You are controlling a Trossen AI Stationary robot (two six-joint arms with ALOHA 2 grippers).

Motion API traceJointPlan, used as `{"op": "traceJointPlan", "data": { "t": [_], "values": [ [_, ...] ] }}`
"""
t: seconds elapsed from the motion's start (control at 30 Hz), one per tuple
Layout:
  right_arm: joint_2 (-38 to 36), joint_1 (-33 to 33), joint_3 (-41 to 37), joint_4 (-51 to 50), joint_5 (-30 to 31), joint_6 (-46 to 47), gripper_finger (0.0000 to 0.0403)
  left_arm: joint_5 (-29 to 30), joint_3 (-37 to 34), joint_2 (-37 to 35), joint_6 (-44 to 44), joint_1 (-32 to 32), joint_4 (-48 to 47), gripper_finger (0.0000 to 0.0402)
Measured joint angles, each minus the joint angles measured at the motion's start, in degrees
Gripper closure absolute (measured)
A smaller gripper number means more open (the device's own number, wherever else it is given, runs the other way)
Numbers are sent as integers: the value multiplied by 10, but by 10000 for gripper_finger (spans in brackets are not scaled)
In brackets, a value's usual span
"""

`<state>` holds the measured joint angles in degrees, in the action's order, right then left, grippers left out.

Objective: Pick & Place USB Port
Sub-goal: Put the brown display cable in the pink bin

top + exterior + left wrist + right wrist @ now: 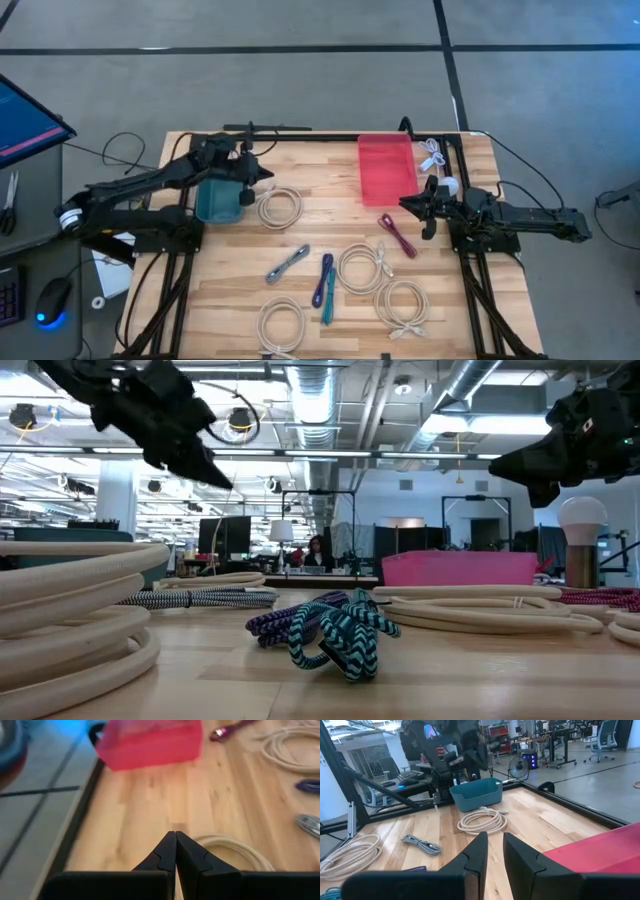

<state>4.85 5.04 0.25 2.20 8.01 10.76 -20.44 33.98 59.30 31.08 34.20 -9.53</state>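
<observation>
Several bundled USB cables lie flat on the wooden table: cream coils (280,207) (360,268) (403,303) (282,322), a grey braided one (288,264), a purple one (322,280), a teal one (328,303) and a magenta one (398,235). A teal bin (218,200) stands at the left and a red tray (388,165) at the far right. My left gripper (265,176) (175,845) hangs shut in the air beside the bin, above the far cream coil (235,847). My right gripper (405,205) (494,842) hovers just near of the tray with a narrow gap between its fingers.
A white cable (432,152) lies beyond the tray at the far right corner, and a white bulb-like object (447,185) stands by the right arm. Bare wood shows between bin and tray (330,200). A monitor (25,115), a mouse (52,297) and scissors sit off the table's left.
</observation>
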Motion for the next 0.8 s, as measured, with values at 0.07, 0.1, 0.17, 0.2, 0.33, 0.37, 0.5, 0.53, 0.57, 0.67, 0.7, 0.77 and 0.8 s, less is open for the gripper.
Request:
{"op": "traceJointPlan", "data": {
  "t": [0.07, 0.1, 0.17, 0.2, 0.33, 0.37, 0.5, 0.53, 0.57, 0.67, 0.7, 0.77, 0.8],
  "values": [
    [0, 0, 0, 0, 0, 9, 349, -32, 0, 28, 0, 11, 0, 395],
    [0, 0, 0, 0, 0, 12, 349, -42, 0, 43, 0, 15, 1, 395],
    [0, 0, 0, 0, 0, 13, 349, -45, 0, 74, 0, 16, 1, 395],
    [0, 0, 0, 0, 0, 13, 349, -42, 0, 88, 0, 16, 5, 395],
    [0, 0, 0, 0, 0, 13, 349, 18, 0, 127, -15, 10, 46, 392],
    [0, 0, 0, 0, 0, 13, 349, 29, 0, 132, -15, 9, 50, 388],
    [0, 0, 0, 0, 0, 13, 349, 44, 6, 145, -34, 9, 56, 353],
    [0, 0, 0, 0, 0, 13, 349, 44, 7, 146, -42, 9, 56, 341],
    [0, 0, 0, 0, 0, 13, 349, 44, 7, 146, -44, 9, 56, 329],
    [0, 0, 0, 0, 0, 13, 349, 45, 7, 147, -47, 6, 55, 293],
    [0, 0, 0, 0, 0, 13, 349, 45, 7, 147, -50, 5, 54, 282],
    [0, 0, 0, 0, 0, 13, 349, 45, 7, 147, -56, 0, 53, 263],
    [0, 0, 0, 0, 0, 13, 349, 43, 7, 147, -56, -3, 52, 255]
  ]
}}
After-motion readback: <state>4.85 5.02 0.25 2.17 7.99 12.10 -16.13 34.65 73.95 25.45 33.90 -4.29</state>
